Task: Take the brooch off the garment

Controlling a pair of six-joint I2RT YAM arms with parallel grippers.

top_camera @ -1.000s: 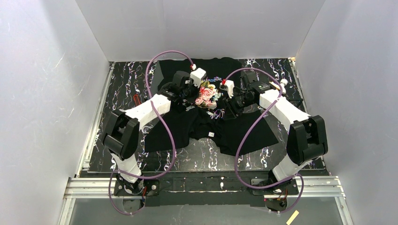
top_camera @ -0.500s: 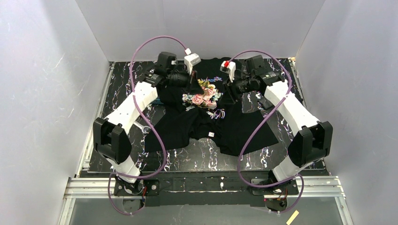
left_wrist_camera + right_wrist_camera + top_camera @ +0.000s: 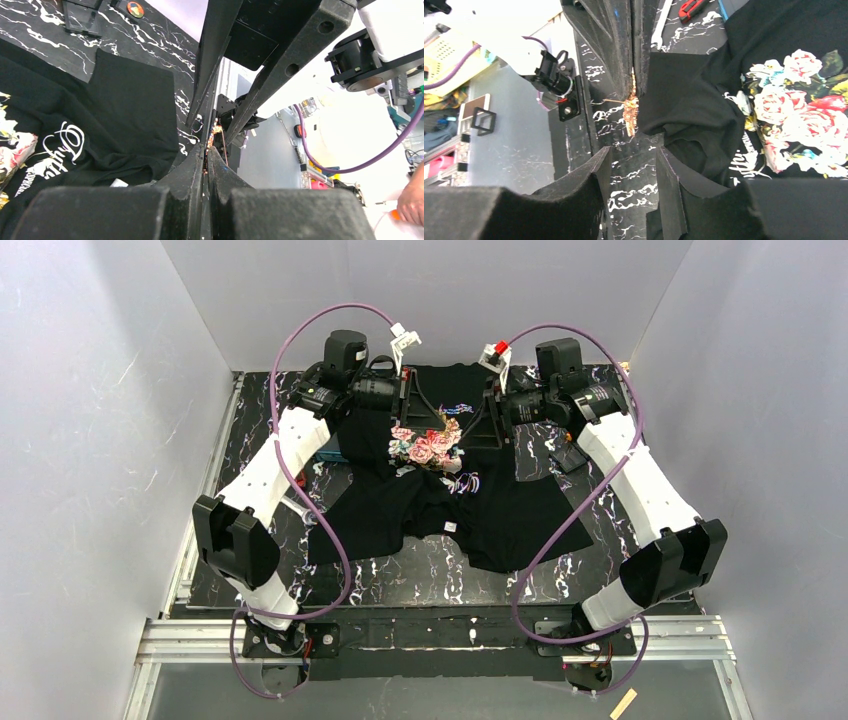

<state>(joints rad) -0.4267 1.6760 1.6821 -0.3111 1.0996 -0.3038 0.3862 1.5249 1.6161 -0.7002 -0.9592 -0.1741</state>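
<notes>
The garment (image 3: 400,505) is a black T-shirt with a pink rose print (image 3: 428,445), spread on the marbled table. It also shows in the left wrist view (image 3: 125,100) and in the right wrist view (image 3: 704,100). My left gripper (image 3: 425,410) is raised above the shirt's far part. It is shut on the brooch (image 3: 630,112), a small gold-copper piece that hangs from its tips, clear of the cloth. In the left wrist view the left gripper (image 3: 206,149) pinches it. My right gripper (image 3: 478,420) faces the left one, open and empty (image 3: 634,150), just short of the brooch.
The black marbled table (image 3: 430,570) is boxed in by white walls on three sides. A red-handled tool (image 3: 691,7) lies to the left of the shirt. Small black frames (image 3: 80,15) and a round badge (image 3: 135,9) lie to the right of the shirt.
Both grippers have risen off the rose print and moved toward the far edge, turning to face each other. The brooch has come up with the left gripper.
</notes>
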